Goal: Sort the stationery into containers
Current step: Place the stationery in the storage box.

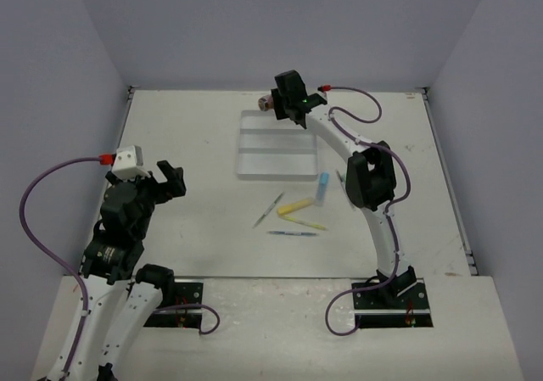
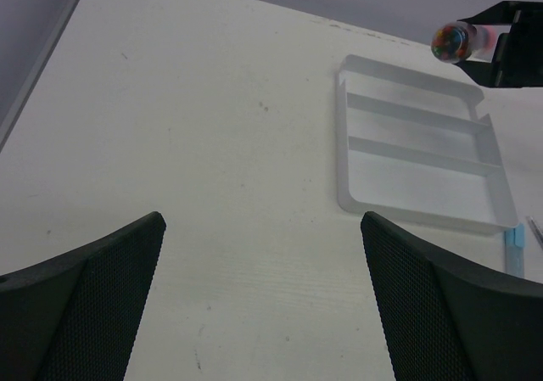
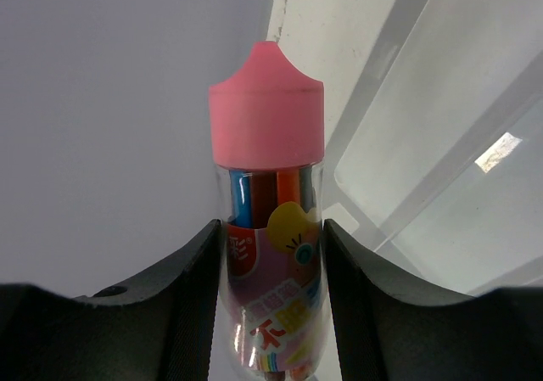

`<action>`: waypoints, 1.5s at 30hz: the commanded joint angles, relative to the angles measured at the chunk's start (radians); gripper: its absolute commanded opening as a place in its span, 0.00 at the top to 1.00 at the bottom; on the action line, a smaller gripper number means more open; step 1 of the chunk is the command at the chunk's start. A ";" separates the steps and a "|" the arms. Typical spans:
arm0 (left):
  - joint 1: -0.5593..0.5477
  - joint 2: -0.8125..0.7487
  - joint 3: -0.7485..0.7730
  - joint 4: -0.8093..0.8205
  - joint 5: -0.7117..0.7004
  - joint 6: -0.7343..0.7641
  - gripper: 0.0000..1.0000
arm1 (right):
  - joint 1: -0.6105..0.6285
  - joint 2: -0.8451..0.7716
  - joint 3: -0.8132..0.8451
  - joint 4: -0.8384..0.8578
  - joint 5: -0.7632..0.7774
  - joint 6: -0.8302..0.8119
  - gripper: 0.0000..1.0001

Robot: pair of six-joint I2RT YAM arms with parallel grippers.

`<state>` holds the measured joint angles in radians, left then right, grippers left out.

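The right gripper (image 3: 271, 262) pinches the pink-capped tube (image 3: 267, 118) by its body, near the tray's (image 1: 276, 162) 12 o'clock edge. The left gripper (image 2: 261, 220) is spread wide, holding nothing, at the tray's 8 o'clock. Highlighters (image 1: 295, 205) and pens (image 1: 268, 210) lie at its 5 o'clock.

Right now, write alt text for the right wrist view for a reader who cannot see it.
The right end effector grips a clear tube with a pink cap, colored pens visible inside. Behind it lie compartments of the white tray.
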<state>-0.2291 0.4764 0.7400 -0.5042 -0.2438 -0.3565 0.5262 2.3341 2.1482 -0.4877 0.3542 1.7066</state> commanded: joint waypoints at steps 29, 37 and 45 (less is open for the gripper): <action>0.010 0.010 -0.005 0.058 0.026 0.010 0.00 | -0.078 0.057 -0.004 -0.083 -0.107 0.168 0.92; 0.010 0.008 -0.004 0.053 0.010 0.010 0.00 | -0.087 0.067 0.018 -0.087 -0.135 0.137 0.57; 0.010 0.014 -0.004 0.052 0.008 0.010 0.00 | -0.088 0.047 0.071 -0.074 -0.145 0.036 0.28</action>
<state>-0.2291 0.4889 0.7383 -0.4862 -0.2226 -0.3561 0.4438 2.4142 2.1391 -0.5825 0.2108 1.8048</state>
